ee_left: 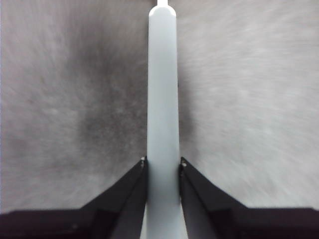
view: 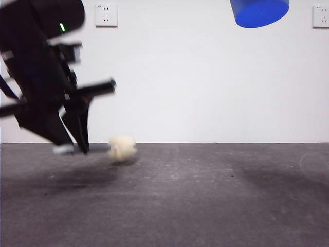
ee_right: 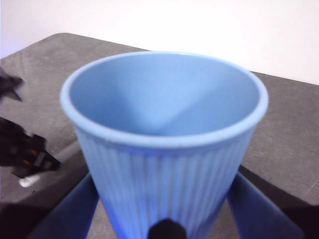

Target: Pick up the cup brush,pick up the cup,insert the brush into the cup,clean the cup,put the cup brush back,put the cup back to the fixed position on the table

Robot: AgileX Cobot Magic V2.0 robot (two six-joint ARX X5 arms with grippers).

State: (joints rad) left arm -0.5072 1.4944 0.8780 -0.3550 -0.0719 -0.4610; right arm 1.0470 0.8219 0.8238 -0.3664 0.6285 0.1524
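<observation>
we have our left gripper (ee_left: 163,167) closed on the grey handle of the cup brush (ee_left: 162,99), its two jaws pressing the handle from either side near one end, and the handle runs straight out ahead of the jaws. in the front view that arm stands low over the table (view: 205,206), with the brush lying about level and its cream sponge head (view: 122,148) pointing toward the middle of the table, at or just above the surface; we cannot tell which, since the picture is blurred there. our right gripper (ee_right: 164,219) is clamped on the blue cup (ee_right: 164,144), which it holds high in the air, well clear of the table, so that only its bottom part shows at the top edge of the front view; the cup's mouth faces that arm's wrist camera, open and empty. the relation that counts is this: the sponge head lies low and well apart from the cup, off to one side, so we judge the brush is being put back down on the table and our left gripper is about to let it go. we count one brush, one cup, two grippers, and two wall sockets (view: 106,15) behind.
</observation>
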